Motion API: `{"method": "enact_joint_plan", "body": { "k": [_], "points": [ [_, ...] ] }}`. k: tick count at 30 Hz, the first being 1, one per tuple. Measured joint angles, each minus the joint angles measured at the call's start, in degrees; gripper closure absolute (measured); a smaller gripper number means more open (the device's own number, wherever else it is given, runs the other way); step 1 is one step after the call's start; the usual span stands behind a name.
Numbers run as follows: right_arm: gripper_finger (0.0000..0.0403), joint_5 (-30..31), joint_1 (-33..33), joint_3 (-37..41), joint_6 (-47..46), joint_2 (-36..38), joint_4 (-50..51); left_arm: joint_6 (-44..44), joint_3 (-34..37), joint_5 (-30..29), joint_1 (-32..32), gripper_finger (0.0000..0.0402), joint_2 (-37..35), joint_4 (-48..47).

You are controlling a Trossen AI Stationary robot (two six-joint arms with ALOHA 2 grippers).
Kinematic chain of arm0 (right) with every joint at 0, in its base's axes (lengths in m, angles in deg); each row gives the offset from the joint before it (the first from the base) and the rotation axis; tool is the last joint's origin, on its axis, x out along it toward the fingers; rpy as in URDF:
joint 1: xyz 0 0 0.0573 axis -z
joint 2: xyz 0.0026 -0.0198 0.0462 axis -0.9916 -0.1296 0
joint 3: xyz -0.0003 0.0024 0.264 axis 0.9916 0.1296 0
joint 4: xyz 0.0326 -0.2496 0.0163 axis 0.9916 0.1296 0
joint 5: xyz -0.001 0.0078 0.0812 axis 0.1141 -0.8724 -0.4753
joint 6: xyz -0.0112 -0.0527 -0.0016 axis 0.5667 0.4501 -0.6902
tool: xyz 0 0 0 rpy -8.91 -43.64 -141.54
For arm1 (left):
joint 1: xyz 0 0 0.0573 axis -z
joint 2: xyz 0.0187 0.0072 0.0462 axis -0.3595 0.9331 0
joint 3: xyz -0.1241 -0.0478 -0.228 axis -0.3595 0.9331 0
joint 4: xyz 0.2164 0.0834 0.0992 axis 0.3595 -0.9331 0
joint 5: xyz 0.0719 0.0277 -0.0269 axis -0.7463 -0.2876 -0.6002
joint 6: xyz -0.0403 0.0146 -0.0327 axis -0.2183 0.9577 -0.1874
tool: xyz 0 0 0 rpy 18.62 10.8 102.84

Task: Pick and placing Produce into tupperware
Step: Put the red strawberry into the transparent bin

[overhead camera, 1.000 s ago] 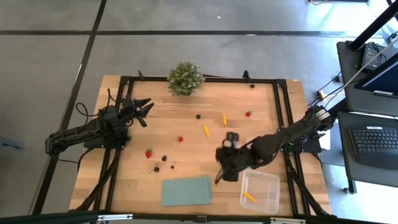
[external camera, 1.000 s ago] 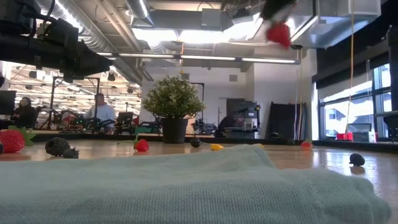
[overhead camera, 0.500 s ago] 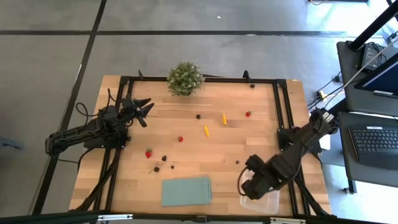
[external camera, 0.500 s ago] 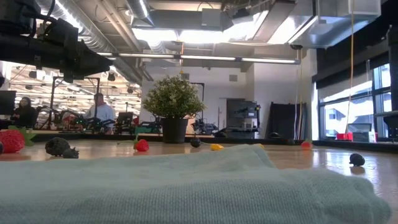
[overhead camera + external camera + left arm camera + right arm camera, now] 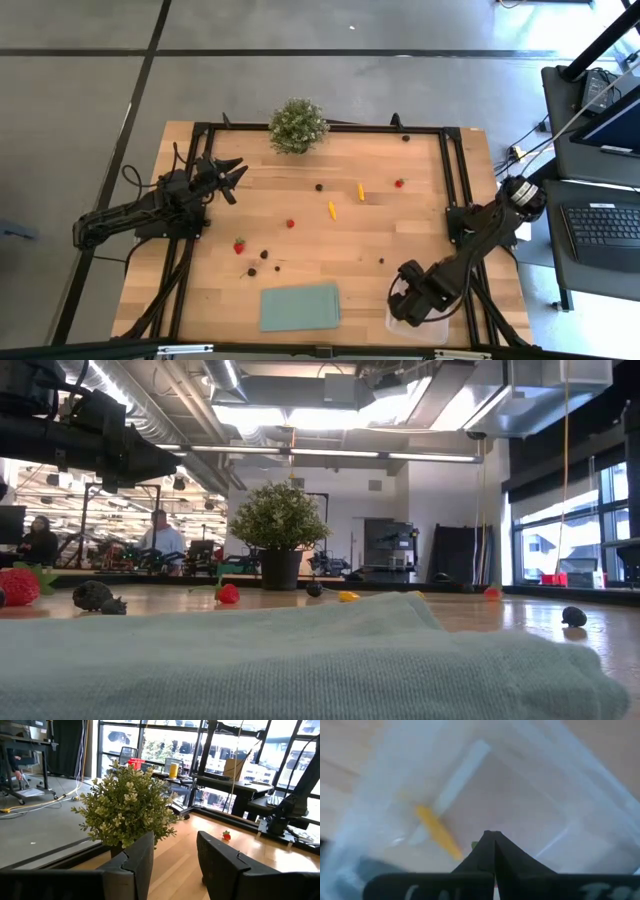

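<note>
Hovering over the tupperware point(image 5: 530, 815), the right pincer point(image 5: 493, 845) is pressed together; one yellow piece point(image 5: 437, 831) inside, most produce point(image 5: 239, 245) still on the surface point(image 5: 400, 220).

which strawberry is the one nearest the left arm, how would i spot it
In the high view, start at the potted plant at the table's far edge, then go towards the near edge and the pale-green sheet. About halfway between them, on the left arm's side, lies a red strawberry with a green top. It is larger than the other red pieces, with dark berries right beside it.
</note>
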Motion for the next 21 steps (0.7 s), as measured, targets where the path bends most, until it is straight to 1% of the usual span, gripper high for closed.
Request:
{"method": "enact_joint_plan", "body": {
  "k": [3,6,14,17,21],
  "points": [
    [0.0401,-0.16,-0.36,1.98,0.17,0.00,0.10,0.00,-0.01,-0.01,0.00,0.0259,-0.01,0.00],
    [0.0390,-0.38,-0.35,2.54,-0.01,0.00,-0.11,0.00,-0.01,-0.01,0.00,0.0259,-0.02,0.00],
    [0.0355,-0.61,0.05,0.91,3.02,0.00,-1.10,0.00,0.00,0.00,0.01,0.0259,-0.02,0.00],
    [0.0323,-0.57,0.15,0.81,3.05,0.00,-1.12,0.00,-0.01,-0.02,0.00,0.0259,-0.02,0.00],
    [0.0255,-0.66,0.13,0.81,3.19,0.46,-1.14,-0.01,0.01,-0.02,0.01,0.0259,0.00,0.00]
  ]
}}
